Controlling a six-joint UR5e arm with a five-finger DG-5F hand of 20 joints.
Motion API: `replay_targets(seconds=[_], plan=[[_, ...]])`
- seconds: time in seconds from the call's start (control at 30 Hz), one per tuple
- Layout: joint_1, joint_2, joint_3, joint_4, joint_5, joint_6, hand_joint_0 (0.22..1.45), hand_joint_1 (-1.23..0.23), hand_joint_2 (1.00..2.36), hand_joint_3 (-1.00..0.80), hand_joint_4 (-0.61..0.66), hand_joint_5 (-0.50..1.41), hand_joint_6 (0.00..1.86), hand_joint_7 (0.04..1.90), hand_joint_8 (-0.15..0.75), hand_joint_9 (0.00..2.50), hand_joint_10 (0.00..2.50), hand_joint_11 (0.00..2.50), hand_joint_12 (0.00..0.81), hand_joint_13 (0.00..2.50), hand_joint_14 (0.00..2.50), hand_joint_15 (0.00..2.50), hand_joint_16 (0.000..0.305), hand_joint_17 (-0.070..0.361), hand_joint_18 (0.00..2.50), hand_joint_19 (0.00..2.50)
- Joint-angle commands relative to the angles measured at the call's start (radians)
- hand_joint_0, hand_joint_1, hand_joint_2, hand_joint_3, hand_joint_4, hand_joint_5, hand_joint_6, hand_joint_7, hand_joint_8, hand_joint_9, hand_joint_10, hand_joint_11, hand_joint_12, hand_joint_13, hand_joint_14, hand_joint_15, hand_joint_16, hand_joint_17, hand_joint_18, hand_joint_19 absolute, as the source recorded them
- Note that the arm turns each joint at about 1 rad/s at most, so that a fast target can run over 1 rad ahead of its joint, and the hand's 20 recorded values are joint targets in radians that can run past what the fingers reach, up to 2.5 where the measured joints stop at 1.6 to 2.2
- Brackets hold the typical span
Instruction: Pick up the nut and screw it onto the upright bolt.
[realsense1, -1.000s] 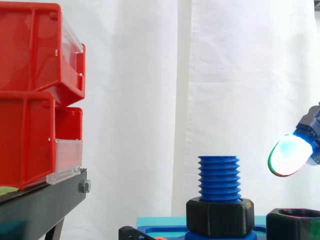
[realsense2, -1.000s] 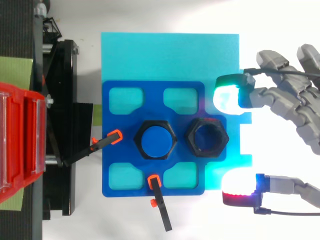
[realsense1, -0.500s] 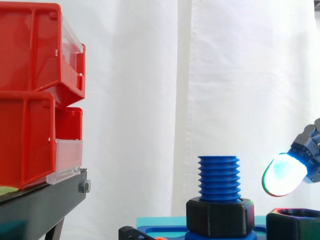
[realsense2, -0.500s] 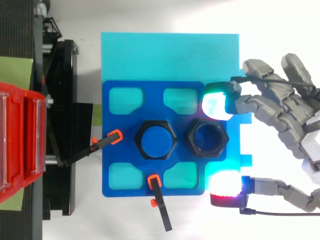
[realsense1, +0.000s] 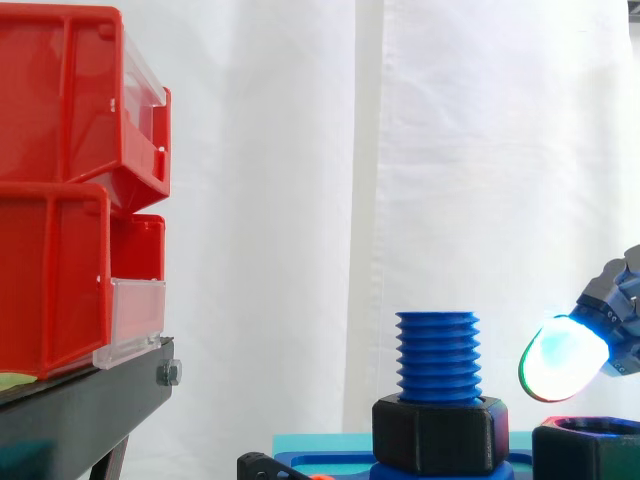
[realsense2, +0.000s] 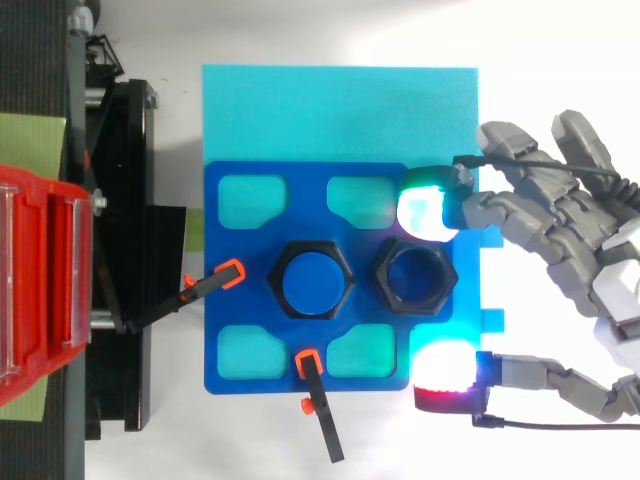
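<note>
Grey robot hand (realsense2: 600, 290) at loose black hexagonal plastic nut (realsense2: 415, 277).
Nut sat just beside upright blue threaded bolt (realsense1: 437, 357); fingers (realsense2: 425, 212) spread, grasping nothing.

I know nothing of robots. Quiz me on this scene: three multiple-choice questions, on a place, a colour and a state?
1. Where is the loose nut? A) in a red bin B) on the black stand C) on the blue plate beside the upright bolt
2. What colour is the bolt? A) red B) blue C) black
3. How is the hand? A) open, holding nothing B) shut on the nut C) pressing the bolt
Answers: C, it lies on the plate next to the bolt; B, its threads are blue; A, its pads stand apart either side of the nut.
</note>
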Motion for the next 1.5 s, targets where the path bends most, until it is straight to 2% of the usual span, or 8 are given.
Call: replay_targets(seconds=[0.0,0.1,0.27,0.37,0.53,0.73,1.07,1.47], plan=[[-0.001,-0.001,-0.001,-0.001,-0.001,0.0,0.37,-0.84,1.0,-0.5,0.22,-0.29,0.5,0.7,0.321,0.12,0.0,0.0,0.45,0.06,0.0,0.0,0.06,0.135,0.0,0.0],[-0.001,-0.001,0.0,-0.001,-0.001,0.0,0.37,-0.84,1.0,-0.5,0.22,-0.29,0.5,0.7,0.32,0.12,0.0,0.0,0.449,0.06,0.0,0.0,0.06,0.135,0.0,0.0],[-0.004,-0.038,0.0,0.003,-0.004,0.025,0.37,-0.83,1.0,-0.5,0.22,-0.29,0.5,0.7,0.32,0.12,0.0,0.0,0.448,0.06,0.0,0.0,0.06,0.135,0.0,0.0],[-0.004,-0.038,-0.001,0.002,-0.005,0.054,0.37,-0.83,1.0,-0.5,0.22,-0.29,0.5,0.7,0.321,0.13,0.0,0.0,0.448,0.06,0.0,0.0,0.06,0.135,0.0,0.0],[-0.005,-0.038,-0.001,-0.003,-0.005,0.055,0.38,-0.82,1.0,-0.5,0.23,-0.28,0.5,0.7,0.32,0.13,0.0,0.0,0.446,0.07,0.0,0.0,0.059,0.134,0.0,0.0],[-0.005,-0.038,0.0,-0.001,-0.007,0.055,0.39,-0.86,1.0,-0.5,0.25,-0.26,0.5,0.7,0.338,0.29,0.0,0.0,0.438,0.21,0.0,0.0,0.056,0.127,0.01,0.0],[-0.01,-0.038,0.0,-0.004,-0.008,0.055,0.52,-0.8,1.0,-0.5,0.29,-0.21,0.5,0.82,0.326,0.54,0.0,0.0,0.368,0.41,0.0,0.0,0.04,0.089,0.2,0.0],[-0.022,-0.038,0.0,-0.015,-0.016,0.055,0.58,-0.78,1.0,-0.5,0.33,-0.17,0.5,0.99,0.33,0.67,0.0,0.0,0.35,0.56,0.0,0.0,0.033,0.074,0.31,0.0]])
